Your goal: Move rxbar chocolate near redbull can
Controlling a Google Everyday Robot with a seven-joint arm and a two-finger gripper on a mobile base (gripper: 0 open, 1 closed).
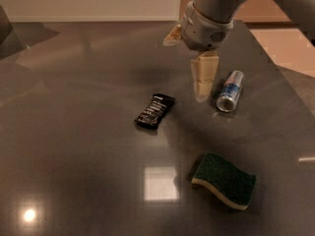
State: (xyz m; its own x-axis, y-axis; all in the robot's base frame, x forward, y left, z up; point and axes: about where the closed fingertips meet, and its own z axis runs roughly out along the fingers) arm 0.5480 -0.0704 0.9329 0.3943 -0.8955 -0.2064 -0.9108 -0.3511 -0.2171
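The dark grey glossy table (74, 146) fills nearly the whole view; its right edge runs diagonally and a strip of pale floor (290, 48) shows beyond it. My grey arm (211, 14) comes in from the top right, cut off by the upper edge, so only its wrist end can be seen. The green sponge (224, 180) with its pale yellow underside lies toward the front right, well apart from everything else. My gripper (202, 96) hangs from the wrist with its beige tip pointing down, over the table between the two task items and just beside the can. I cannot tell how far it is open, and it has hold of nothing that I can see. The redbull can (230, 91) lies on its side just to the right of the gripper, its shiny round end turned toward the front. The rxbar chocolate (155, 111) lies flat near the middle of the table, angled, to the left of the gripper and apart from the can, with bare tabletop between them. Its white lettering is too small to read. A bright square reflection (161, 183) and a small round glint (29, 214) sit on the table's front.
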